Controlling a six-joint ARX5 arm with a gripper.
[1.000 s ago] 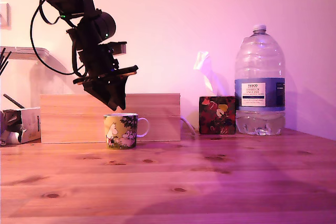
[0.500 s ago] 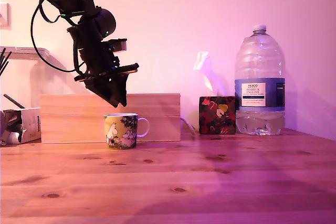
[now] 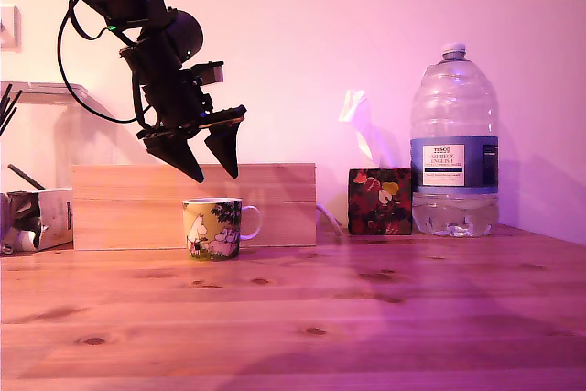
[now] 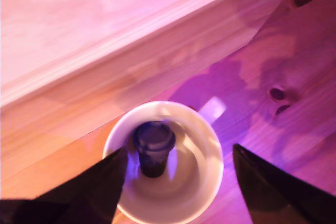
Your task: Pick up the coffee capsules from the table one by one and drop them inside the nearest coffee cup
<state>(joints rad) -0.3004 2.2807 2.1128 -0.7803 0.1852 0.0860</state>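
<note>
gripper (image 3: 211, 169): your jaws are spread wide, nothing in them, hanging right above the coffee cup (image 3: 213, 227)
coffee capsule (image 4: 153, 148): dark, sitting inside the cup
table (image 3: 385, 309): pine

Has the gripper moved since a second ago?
Yes. The gripper has risen slightly and opened. Its tips were close above the coffee cup rim; now they sit higher against the wooden box. A capsule lies in the cup.

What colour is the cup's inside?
White inside the coffee cup, tinted pink by the light; the wrist view shows it best.
</note>
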